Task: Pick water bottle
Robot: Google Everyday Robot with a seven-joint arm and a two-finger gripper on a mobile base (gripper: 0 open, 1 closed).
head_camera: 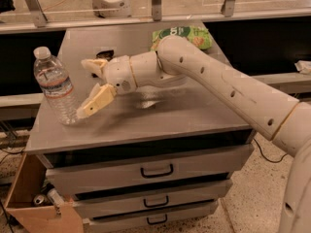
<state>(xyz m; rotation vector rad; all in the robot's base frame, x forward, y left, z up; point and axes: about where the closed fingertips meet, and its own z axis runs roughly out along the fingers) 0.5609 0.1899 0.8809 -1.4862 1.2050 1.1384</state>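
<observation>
The water bottle [55,86] stands upright near the left edge of the grey cabinet top [160,120]. It is clear and ribbed, with a white cap and a white label with red and blue bands. My gripper [87,87] is just right of the bottle, open, with one cream finger [95,102] low by the bottle's base and the other finger [93,64] higher behind. The fingers are not closed around the bottle. The green snack bag [182,35] lies at the back of the top. The small black bar [105,55] is mostly hidden behind my wrist.
The cabinet has several drawers [155,171] below. An open cardboard box [36,203] sits on the floor at the left. A glass railing and shelf [155,8] run behind the cabinet. My arm [233,91] stretches in from the right.
</observation>
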